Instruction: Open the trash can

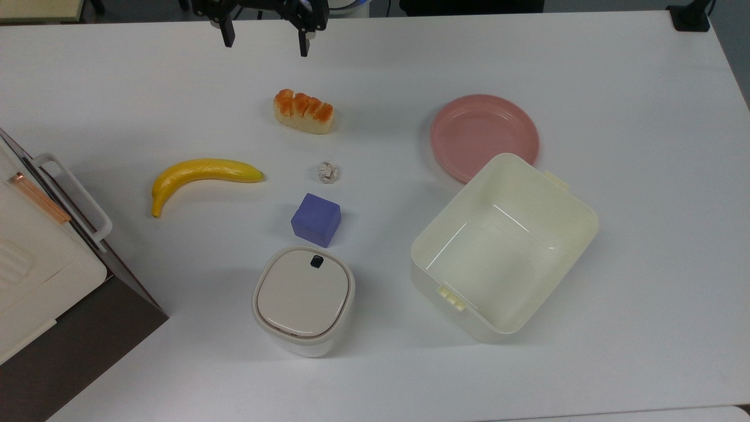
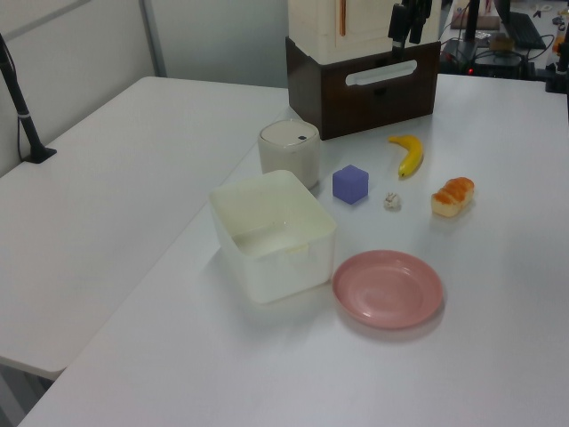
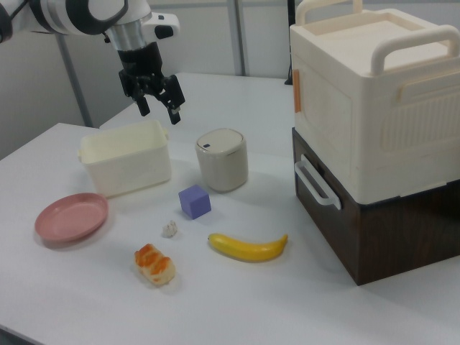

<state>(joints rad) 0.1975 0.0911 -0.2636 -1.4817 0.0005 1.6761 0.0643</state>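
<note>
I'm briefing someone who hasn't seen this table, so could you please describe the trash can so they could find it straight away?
Start from the large cream-yellow tub; in the top view, the trash can stands to the top view's left of it, just below the purple cube. It is a small white rounded-square bin. Unlike the open tub, it has a closed flat beige lid with a small dark button at the rim.
</note>
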